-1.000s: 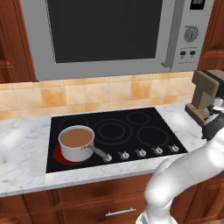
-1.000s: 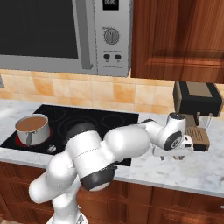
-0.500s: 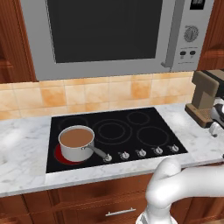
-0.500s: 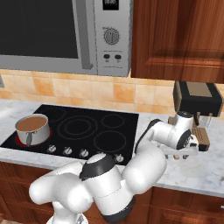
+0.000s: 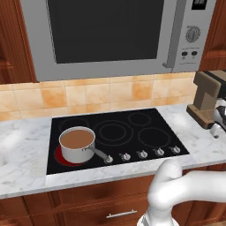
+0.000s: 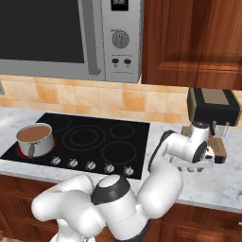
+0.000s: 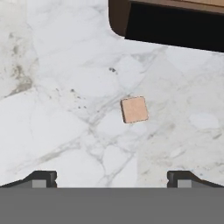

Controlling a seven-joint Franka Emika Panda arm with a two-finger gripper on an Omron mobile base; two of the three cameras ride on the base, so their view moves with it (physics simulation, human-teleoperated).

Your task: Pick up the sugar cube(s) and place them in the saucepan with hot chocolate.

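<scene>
Fully open and empty, end effector (image 7: 112, 177) hangs over white marble table (image 7: 57, 109), small tan sugar cube (image 7: 134, 109) lying just ahead between its tips. Round silver-steel saucepan of brown hot chocolate (image 5: 77, 144) sits far off to its left. Approach step; next, descend and close. No readable writing.

Even, bright, flat light all round; no shadow falls on the marble counter (image 7: 65, 87) under the arm. Pictures are sharp, faintly pixelated, with no glare.
</scene>
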